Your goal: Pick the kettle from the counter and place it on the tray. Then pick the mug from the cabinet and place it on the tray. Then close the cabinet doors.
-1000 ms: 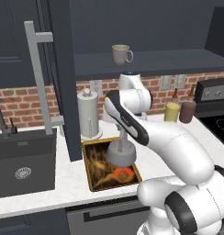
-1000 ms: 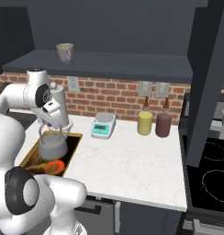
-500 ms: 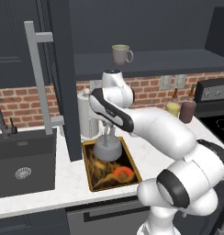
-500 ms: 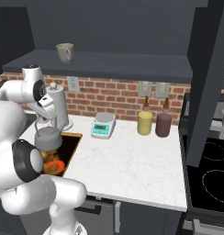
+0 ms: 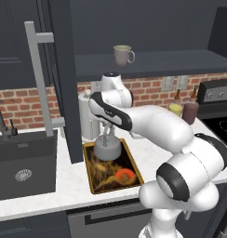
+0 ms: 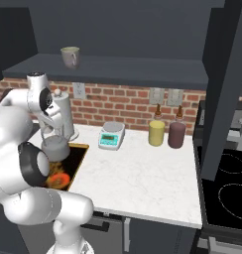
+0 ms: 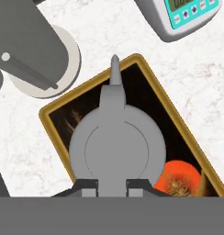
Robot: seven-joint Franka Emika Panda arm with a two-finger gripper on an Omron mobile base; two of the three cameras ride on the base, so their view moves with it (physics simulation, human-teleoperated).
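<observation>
The brick back wall (image 6: 118,101) runs across the middle of both base views, and above it my dark cabinet (image 5: 148,62) stands open, its shelf crossing the upper half of the left base view with the mug (image 5: 123,55) sitting on it near the top centre. One of the cabinet doors (image 5: 64,79) hangs edge-on in the left part of that view, its long grey bar handle (image 5: 38,83) just left of it; another dark panel rises at the right edge of the right base view. The white marbled counter (image 6: 138,173) fills the lower middle of the right base view, with the black sink (image 5: 22,167) at the lower left of the left base view and a black stovetop (image 6: 227,191) at the lower right of the right base view. The tray (image 5: 134,160) lies on the counter at lower centre of the left base view, beside the sink. A tall grey cylinder (image 5: 87,116) stands behind it on a pale disc. The kettle (image 7: 116,147) sits over the tray's upper end, centre of my hand view. My claw (image 7: 111,188) is nearly closed, pinching the kettle's handle. A white scale (image 6: 112,135), a yellow jar (image 6: 156,132) and a maroon jar (image 6: 176,134) stand along the wall at centre of the right base view.
</observation>
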